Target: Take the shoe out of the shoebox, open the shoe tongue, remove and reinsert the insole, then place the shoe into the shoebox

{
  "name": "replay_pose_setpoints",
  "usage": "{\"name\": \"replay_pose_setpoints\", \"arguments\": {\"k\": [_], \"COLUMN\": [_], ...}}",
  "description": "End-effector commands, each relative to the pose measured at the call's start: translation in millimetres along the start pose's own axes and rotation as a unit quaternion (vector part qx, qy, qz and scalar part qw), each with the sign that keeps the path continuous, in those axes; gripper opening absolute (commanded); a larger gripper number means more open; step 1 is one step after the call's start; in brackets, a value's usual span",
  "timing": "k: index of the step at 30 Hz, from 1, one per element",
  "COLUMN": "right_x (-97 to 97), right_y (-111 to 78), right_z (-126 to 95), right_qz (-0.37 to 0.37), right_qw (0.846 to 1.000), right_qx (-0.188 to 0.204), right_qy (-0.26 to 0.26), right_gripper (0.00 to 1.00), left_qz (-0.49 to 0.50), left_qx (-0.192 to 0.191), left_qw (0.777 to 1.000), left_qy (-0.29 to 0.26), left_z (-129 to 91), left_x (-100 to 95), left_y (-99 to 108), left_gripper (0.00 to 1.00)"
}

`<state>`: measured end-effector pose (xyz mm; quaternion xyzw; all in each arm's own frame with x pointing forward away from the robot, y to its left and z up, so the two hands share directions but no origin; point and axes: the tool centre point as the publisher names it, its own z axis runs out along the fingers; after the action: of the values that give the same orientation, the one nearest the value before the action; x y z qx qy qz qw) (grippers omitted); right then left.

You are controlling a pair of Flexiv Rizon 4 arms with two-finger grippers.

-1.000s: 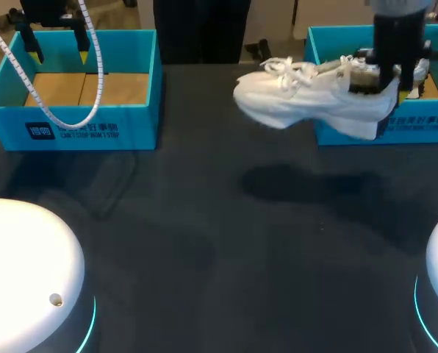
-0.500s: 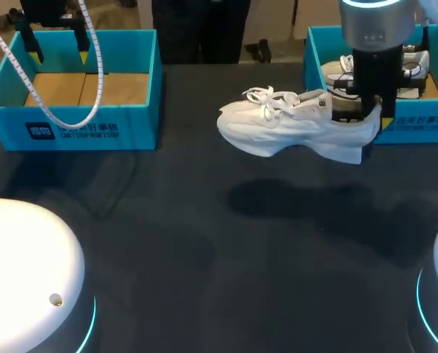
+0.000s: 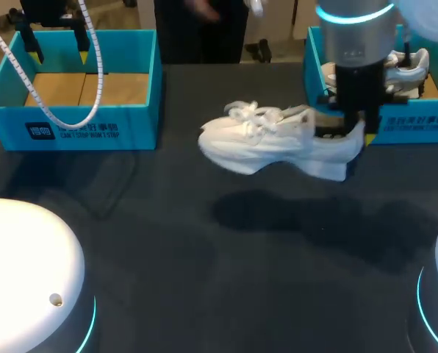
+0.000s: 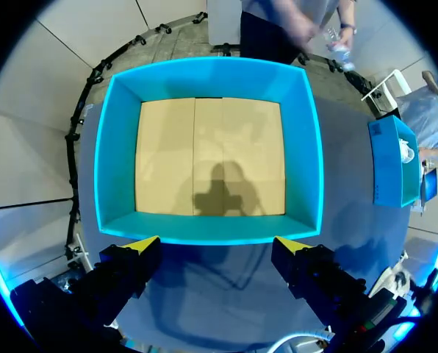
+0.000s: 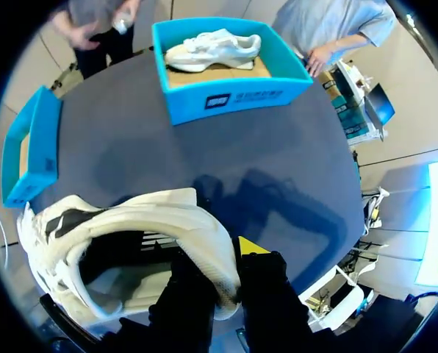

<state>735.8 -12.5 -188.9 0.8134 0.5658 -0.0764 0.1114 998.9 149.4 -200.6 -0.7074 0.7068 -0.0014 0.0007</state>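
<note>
Your right jaws are clamped on the heel of the shoe (image 3: 278,143), holding it above the bench (image 3: 204,257). Your left jaws hang apart over the left shoebox (image 3: 72,126).

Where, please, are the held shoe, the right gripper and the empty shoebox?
held shoe (image 3: 270,147), head view, its white side.
right gripper (image 5: 230,266), right wrist view, midway between its fingertips.
empty shoebox (image 4: 208,229), left wrist view, its near blue wall.

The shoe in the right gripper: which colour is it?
The shoe is white; the head view shows it best.
</note>
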Motion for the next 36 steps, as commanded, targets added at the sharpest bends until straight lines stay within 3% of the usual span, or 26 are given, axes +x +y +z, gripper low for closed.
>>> {"name": "replay_pose_setpoints", "arguments": {"k": [1,23,36], "right_x": [23.3,87.3,128.6], "right_y": [-19.5,-78.3,-113.0], "right_z": [3.4,37.4,73.6], "right_qz": [0.003,-0.05,-0.04], "right_qw": [1.0,0.999,0.999], "right_qx": [-0.006,-0.005,0.011], "right_qy": [-0.018,-0.006,-0.012], "right_gripper": [0.0,0.0,0.0], "left_qz": [0.0,0.0,0.0], "left_qx": [0.0,0.0,0.0], "left_qw": [1.0,1.0,1.0], "left_qy": [0.0,0.0,0.0], "left_z": [-0.4,-0.4,-0.4], "left_x": [-0.3,-0.3,-0.3], "left_y": [-0.2,-0.2,-0.2], "left_gripper": [1.0,1.0,1.0]}}
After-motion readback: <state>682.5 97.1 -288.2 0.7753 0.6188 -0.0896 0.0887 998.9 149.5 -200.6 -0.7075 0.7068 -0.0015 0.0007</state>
